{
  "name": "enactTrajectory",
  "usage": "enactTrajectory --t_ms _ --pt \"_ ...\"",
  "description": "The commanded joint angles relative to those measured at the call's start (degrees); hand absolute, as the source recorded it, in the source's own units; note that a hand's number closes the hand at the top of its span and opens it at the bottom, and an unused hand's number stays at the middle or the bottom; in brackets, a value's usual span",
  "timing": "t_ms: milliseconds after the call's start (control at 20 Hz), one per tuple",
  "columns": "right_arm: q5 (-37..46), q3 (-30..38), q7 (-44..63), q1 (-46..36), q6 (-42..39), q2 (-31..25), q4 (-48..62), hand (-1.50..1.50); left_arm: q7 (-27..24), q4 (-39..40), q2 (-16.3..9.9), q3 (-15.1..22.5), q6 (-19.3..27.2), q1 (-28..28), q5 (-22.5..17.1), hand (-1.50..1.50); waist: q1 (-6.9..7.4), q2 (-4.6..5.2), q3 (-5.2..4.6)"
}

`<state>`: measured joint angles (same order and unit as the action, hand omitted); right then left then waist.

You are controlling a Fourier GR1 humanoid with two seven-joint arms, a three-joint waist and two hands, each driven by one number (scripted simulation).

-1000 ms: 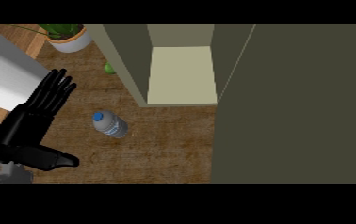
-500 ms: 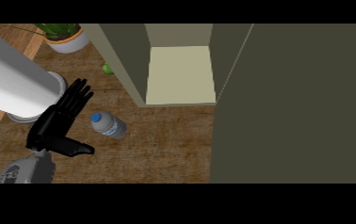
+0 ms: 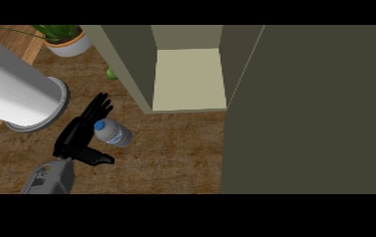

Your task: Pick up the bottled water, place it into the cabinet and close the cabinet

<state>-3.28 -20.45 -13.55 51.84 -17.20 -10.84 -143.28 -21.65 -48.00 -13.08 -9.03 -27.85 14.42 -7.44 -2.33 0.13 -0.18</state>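
Observation:
The bottled water [image 3: 115, 133], clear with a blue cap, stands upright on the wooden counter [image 3: 169, 146]. My left hand [image 3: 76, 135] is open right beside it on its left, with straight fingers running past the cap and the thumb spread out below the bottle. The cabinet [image 3: 189, 79] stands open to the upper right of the bottle and shows a pale bare shelf. Its dark door [image 3: 301, 111] is swung wide and fills the right side. My right hand does not show.
A large white cylinder [image 3: 26, 99] with a grey rim comes in from the left edge, just above my hand. A potted plant [image 3: 67, 41] stands at the back left. A small green object [image 3: 112, 73] lies against the cabinet's left wall.
My left hand has moved right until its fingers are alongside the bottle's cap. The white cylinder has come further into view. The bottle has not moved.

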Motion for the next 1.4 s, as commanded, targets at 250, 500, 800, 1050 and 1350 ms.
enactTrajectory --t_ms 250,500,800,1050,1350 --pt "-0.1 -1.3 -0.8 7.2 -0.7 -3.2 -10.4 -1.5 -14.3 17.1 1.6 1.6 -1.0 6.1 6.1 -1.5 -0.25 0.0 0.0" --pt "1.7 -1.9 -1.6 5.2 0.1 -3.2 -9.0 -1.5 -22.3 25.1 1.9 0.9 -2.5 7.9 7.1 1.5 -0.32 0.35 -0.12" --pt "2.6 -2.7 -4.0 6.3 0.9 -3.6 -8.0 -1.5 -30.0 28.1 1.7 3.3 6.3 9.1 12.4 1.5 -0.84 0.37 -0.15" --pt "2.8 -4.2 -5.3 5.9 1.7 -2.9 -4.6 -1.5 -39.3 28.9 3.6 3.9 15.7 8.3 14.9 1.5 -0.08 0.46 -0.13" --pt "2.6 -1.6 -8.2 9.0 2.2 -4.6 -5.8 -1.5 -41.9 26.6 7.5 2.4 25.0 2.2 13.9 1.5 1.01 -0.19 0.08"
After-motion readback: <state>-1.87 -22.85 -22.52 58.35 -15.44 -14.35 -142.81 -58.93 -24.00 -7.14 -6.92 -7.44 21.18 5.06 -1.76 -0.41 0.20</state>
